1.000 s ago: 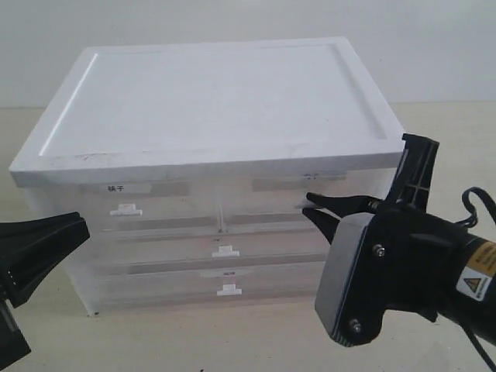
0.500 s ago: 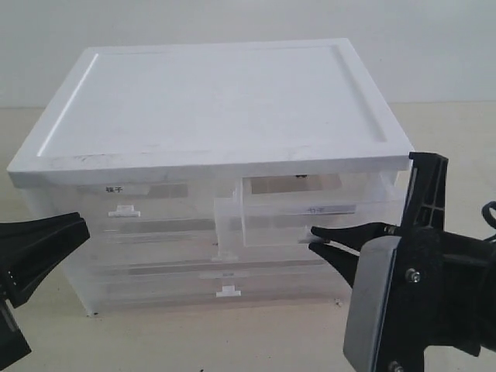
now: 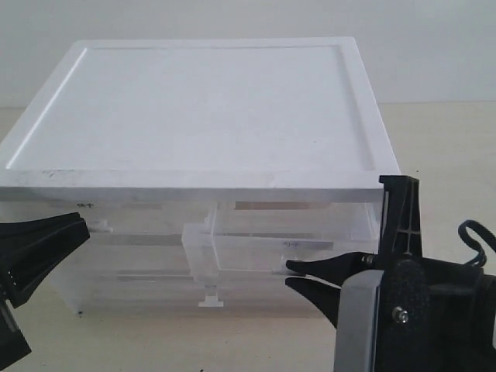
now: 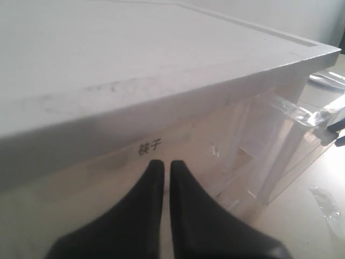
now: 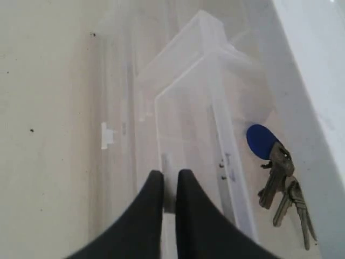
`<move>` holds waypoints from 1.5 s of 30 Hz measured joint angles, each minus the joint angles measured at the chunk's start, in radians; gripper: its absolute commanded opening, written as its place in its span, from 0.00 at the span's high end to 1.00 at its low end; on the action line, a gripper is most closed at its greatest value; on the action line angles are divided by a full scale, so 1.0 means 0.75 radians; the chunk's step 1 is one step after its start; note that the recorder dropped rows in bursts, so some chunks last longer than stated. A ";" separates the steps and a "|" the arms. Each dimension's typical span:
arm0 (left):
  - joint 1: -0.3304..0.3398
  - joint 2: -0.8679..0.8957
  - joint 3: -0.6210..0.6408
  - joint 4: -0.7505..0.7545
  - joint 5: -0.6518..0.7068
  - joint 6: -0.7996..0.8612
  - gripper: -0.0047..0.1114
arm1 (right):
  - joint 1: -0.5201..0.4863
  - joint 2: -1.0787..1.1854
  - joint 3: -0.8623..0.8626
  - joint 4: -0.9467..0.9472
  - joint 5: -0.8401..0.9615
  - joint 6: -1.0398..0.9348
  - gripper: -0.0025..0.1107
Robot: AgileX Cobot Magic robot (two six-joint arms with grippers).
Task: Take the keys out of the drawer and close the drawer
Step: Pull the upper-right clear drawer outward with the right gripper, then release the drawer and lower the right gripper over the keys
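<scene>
Exterior view: cabinet (image 3: 209, 108) fills the upper and middle frame. It has a matt white top, a flat slab with a raised rim, over a stack of clear, slightly frosted plastic drawers. It sits on a plain beige table (image 3: 442, 147).

The half-width drawer (image 3: 256, 249), centre-right under the slab, stands open. It's a thin-walled rectangular tub, see-through with glossy edges.

Right gripper (image 3: 298, 275), lower right of the frame, is black hard plastic with long tapered fingers pointing left at the drawer front. In the right wrist view the fingers are almost together with only a slit between them. The drawer's small white tab handle (image 5: 167, 162) sits in that slit, so it looks clamped on the tab, though the contact itself is hard to see.

Keys (image 5: 280, 186) lie flat on the drawer floor, just behind its front wall. They are dull silver metal on a ring, with a round blue fob (image 5: 261, 141) touching the bunch.

Left gripper (image 4: 163, 167) has the same black tapered fingers. It is closed to a thin gap and grips nothing. Its tips are near the front of the other half-width drawer, just below a black-lettered label (image 4: 150, 146), and I can't tell if they touch it.
</scene>
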State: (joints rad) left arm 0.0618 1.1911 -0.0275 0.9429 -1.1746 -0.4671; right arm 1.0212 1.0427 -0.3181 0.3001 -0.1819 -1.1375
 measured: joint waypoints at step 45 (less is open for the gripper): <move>0.000 0.000 0.000 0.010 0.000 0.000 0.92 | 0.104 -0.251 -0.327 -0.191 0.538 0.770 0.52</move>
State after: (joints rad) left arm 0.0618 1.1911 -0.0275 0.9506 -1.1746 -0.4671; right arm 1.0989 0.8546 -0.5631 0.1567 0.2217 -0.5600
